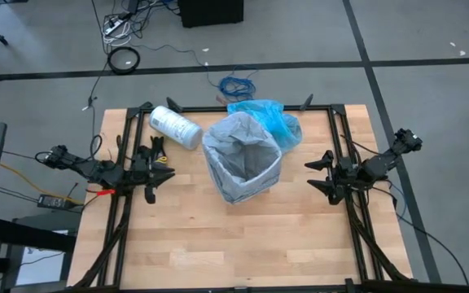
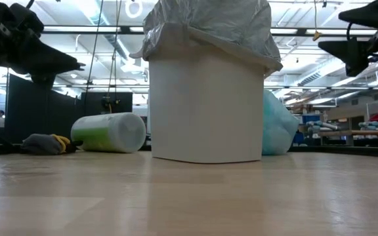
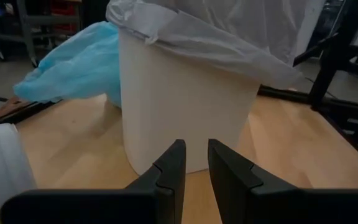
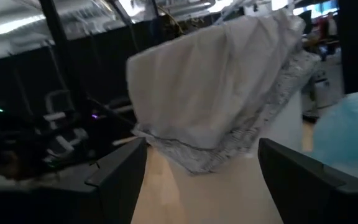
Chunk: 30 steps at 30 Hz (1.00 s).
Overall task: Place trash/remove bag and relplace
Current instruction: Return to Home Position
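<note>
**Bag swap looks done**

Grey liner (image 1: 238,138) lines the bin (image 1: 247,185) mid-frame; blue bag (image 1: 277,122) sits right beside it, upper right. Left hand (image 3: 194,149) barely open, right hand (image 4: 202,144) wide open, both empty at the side edges. Only parking left, I reckon.

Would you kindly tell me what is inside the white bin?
A grey liner lines the white bin, folded over its rim. From above only crinkled grey plastic shows; anything beneath its folds is hidden.

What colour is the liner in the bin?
Grey, translucent liner; shows best in the high view, folded over the white bin rim.
</note>
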Each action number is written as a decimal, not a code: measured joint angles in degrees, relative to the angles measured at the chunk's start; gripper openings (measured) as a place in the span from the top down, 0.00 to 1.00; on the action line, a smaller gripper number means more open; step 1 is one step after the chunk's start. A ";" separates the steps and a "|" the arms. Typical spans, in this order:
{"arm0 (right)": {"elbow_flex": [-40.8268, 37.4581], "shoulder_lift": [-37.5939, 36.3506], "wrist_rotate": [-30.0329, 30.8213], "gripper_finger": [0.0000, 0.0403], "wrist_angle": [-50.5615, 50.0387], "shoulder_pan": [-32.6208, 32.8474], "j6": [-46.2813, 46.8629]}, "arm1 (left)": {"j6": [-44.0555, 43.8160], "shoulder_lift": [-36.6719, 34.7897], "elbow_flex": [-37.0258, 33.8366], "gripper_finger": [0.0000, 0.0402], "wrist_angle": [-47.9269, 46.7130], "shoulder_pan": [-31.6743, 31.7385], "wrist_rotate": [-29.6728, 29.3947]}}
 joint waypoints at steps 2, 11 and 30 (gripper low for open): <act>-0.02 -0.04 1.82 0.26 -1.15 -0.02 -1.27 | 0.04 0.07 0.00 0.81 -0.02 0.01 0.01; -0.04 0.09 2.74 0.26 -1.11 -0.02 -4.97 | 0.11 0.07 -0.07 0.81 0.59 0.00 -0.23; 0.04 0.52 2.31 0.26 -0.57 0.00 -5.10 | 5.84 0.81 4.82 0.81 5.50 -0.04 102.04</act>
